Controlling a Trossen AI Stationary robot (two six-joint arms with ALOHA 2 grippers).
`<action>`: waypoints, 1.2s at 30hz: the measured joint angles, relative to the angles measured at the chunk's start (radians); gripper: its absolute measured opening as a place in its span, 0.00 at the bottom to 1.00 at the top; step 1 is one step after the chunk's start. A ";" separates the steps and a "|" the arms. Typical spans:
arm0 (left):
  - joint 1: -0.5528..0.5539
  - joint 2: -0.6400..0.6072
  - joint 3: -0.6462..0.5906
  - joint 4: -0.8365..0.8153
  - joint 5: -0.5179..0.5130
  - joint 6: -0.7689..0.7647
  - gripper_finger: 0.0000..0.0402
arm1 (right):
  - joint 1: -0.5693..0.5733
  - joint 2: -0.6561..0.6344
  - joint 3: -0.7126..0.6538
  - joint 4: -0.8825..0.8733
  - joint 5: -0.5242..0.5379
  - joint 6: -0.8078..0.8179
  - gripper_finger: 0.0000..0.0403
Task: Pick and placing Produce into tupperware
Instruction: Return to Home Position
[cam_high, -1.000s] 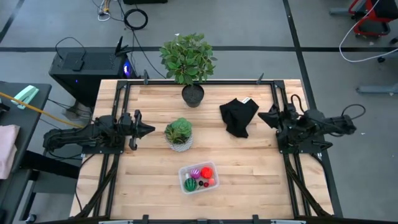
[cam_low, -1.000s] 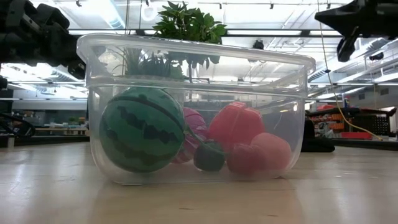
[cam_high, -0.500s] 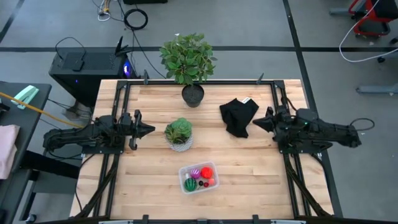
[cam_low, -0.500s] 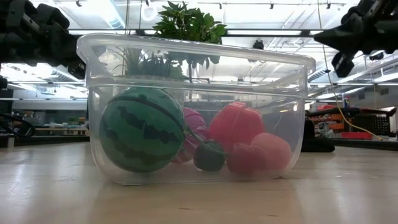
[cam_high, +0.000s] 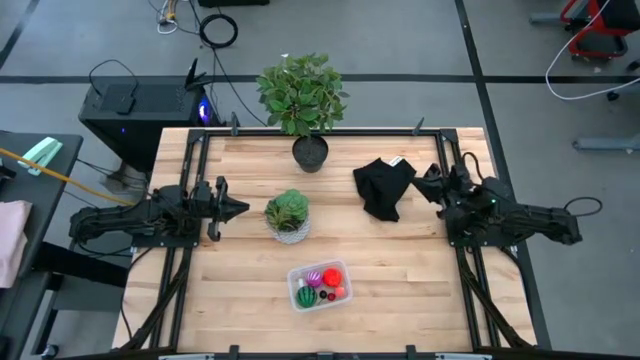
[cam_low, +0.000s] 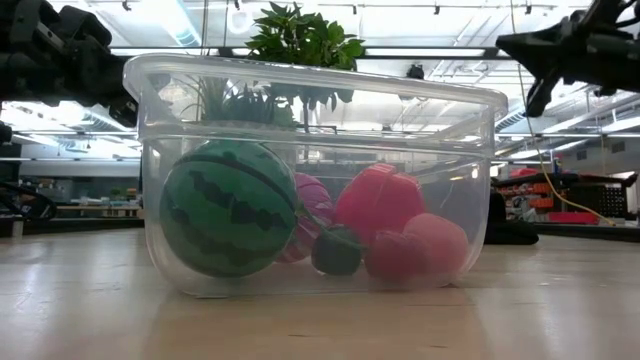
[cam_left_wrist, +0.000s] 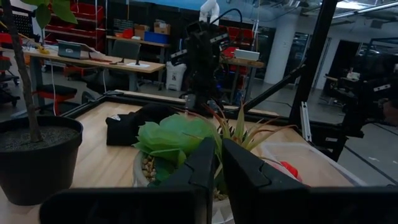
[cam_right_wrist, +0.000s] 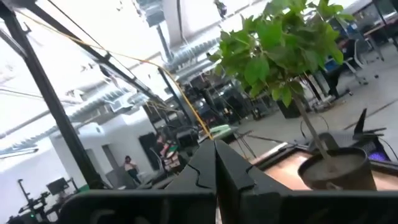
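The clear tupperware (cam_high: 319, 286) stands near the table's front edge; it fills the low view (cam_low: 320, 110). In it lies the produce: a green striped ball (cam_low: 228, 207), a purple piece (cam_low: 314, 205), a red piece (cam_low: 380, 198), a pink-red piece (cam_low: 436, 243) and a small dark one (cam_low: 337, 250). My left gripper (cam_high: 240, 209) is shut and empty, level above the table's left side, pointing at the small potted plant (cam_high: 288, 214). My right gripper (cam_high: 421, 180) is shut and empty, raised at the right, just right of a black cloth (cam_high: 383, 187).
A tall leafy plant in a dark pot (cam_high: 310, 153) stands at the table's far edge. The small plant's white pot (cam_left_wrist: 146, 171) sits close in front of my left fingers. Black frame rails (cam_high: 470, 290) run along the table's left and right sides.
My right gripper has swung a little toward the table's near edge and then back toward the far edge, and stays raised beside the black cloth. The tupperware and the produce have kept still.
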 joint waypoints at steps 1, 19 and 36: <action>0.000 0.000 0.000 0.000 0.000 0.000 0.10 | -0.002 0.000 0.000 0.002 -0.003 0.001 0.00; 0.000 0.000 0.000 0.000 0.000 0.000 0.09 | 0.126 0.000 -0.001 -0.092 -0.038 0.018 0.00; 0.000 0.000 0.000 0.000 0.000 0.000 0.07 | 0.171 0.007 -0.001 -0.318 -0.015 -0.117 0.00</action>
